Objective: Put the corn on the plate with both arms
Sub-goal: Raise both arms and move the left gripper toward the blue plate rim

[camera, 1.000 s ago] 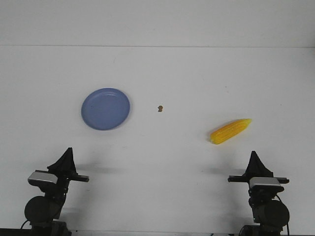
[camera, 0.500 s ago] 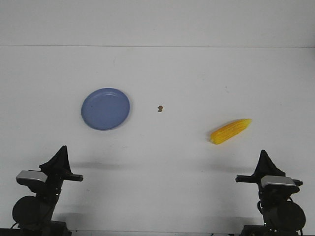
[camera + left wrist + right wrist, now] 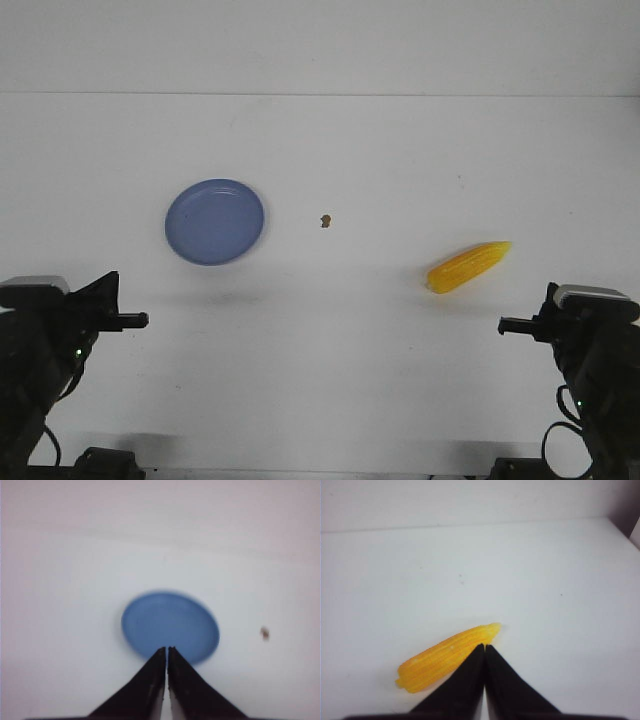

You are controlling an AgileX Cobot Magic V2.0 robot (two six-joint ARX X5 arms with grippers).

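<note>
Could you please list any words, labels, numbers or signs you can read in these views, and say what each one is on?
None can be read: the plate, the corn and the white table carry no print.
The pale caps on the left arm and the right arm show no legible marking.

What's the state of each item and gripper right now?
corn: lying on its side on the table, not held, off the plate.
plate: flat on the table, nothing on it.
brown speck: loose on the table between plate and corn.
left gripper: shut, holding nothing, apart from the plate.
right gripper: shut, holding nothing, not gripping the corn.
</note>
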